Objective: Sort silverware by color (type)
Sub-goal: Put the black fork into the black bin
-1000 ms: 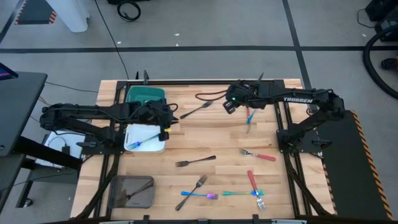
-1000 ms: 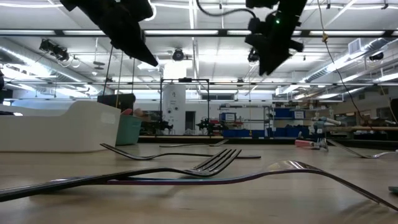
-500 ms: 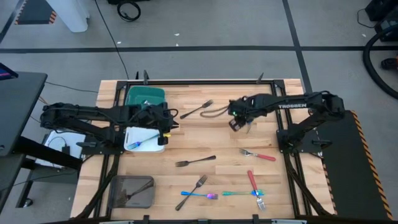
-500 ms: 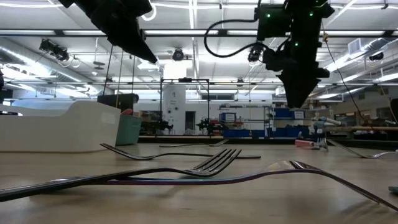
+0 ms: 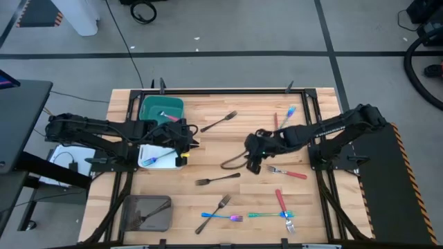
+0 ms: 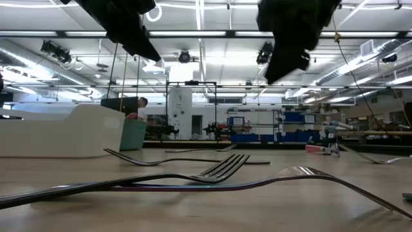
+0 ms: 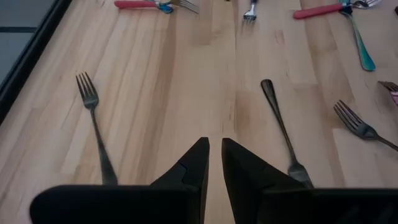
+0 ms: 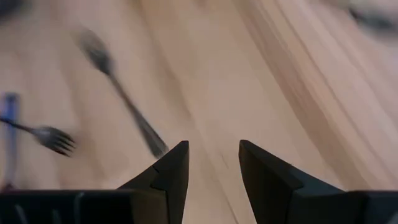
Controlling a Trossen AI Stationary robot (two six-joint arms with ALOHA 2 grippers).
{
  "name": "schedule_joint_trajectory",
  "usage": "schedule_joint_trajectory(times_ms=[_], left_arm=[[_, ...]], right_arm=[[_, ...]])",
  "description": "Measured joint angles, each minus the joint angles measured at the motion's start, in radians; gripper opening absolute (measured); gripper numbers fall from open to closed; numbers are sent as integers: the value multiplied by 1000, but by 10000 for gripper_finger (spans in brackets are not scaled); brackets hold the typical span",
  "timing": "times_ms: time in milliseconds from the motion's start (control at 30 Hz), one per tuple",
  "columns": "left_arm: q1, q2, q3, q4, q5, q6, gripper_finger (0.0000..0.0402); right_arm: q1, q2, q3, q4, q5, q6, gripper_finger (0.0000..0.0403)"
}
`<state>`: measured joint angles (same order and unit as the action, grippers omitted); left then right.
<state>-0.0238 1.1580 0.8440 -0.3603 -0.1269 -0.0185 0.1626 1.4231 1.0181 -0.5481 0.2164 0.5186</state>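
The right gripper [image 5: 253, 164] hangs over the middle of the wooden surface [image 5: 208, 149], fingers [image 8: 171, 171] spread and empty. A dark fork [image 5: 218, 180] lies just beyond them, apart; bare wood lies around it. The left gripper [image 5: 185, 142] sits beside the white tray [image 5: 147, 153], fingers [image 7: 198, 163] nearly closed, apparently on nothing. That tray holds a blue fork [image 5: 160, 158].

Grey floor [image 5: 228, 28] crossed by dark tape lines is surrounding the pale wooden worktop [image 5: 228, 142]. Long ceiling lights [image 6: 193, 33] are glowing over distant blue shelving [image 6: 257, 136] and a person [image 6: 143, 103].
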Motion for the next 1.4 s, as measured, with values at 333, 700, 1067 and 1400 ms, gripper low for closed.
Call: schedule_joint_trajectory(times_ms=[333, 700, 1067, 1400], left_arm=[[-32, 11, 0, 19, -2, -107, 55], [-115, 16, -1, -13, 0, -234, 55], [-145, 16, -1, -13, -1, -266, 55], [-144, 16, -1, -6, 0, -286, 55]], right_arm=[[72, 128, -51, 467, -24, -459, 149], [24, 328, -49, 786, -69, -644, 149], [32, 451, -42, 853, -91, -565, 149], [62, 509, -42, 872, -105, -522, 149]])
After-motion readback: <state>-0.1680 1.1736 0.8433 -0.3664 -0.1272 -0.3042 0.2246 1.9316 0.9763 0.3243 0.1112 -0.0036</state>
